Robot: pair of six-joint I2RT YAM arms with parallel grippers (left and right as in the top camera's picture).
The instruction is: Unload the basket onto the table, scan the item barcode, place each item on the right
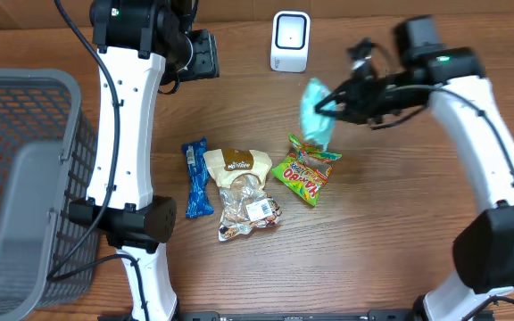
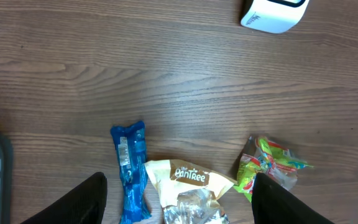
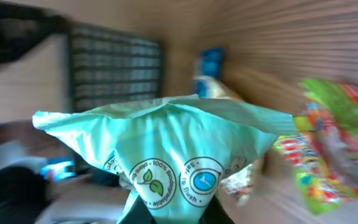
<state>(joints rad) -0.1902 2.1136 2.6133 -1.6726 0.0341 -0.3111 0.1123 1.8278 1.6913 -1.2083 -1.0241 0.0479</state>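
Holding my right arm stretched leftward, I have the right pincer (image 1: 335,100) clamped on the mint pouch (image 1: 315,111), aloft just in front of the scanner (image 1: 290,41); the left pincer (image 1: 202,53) hangs apart at its left.

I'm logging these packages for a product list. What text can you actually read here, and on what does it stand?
"100%", on a round seal of the mint-green plastic pouch.
"PaniRee", roughly, on the cream snack bag.
Too small or blurred to read: the print on the blue foil wrapper and the green-and-yellow candy bag.
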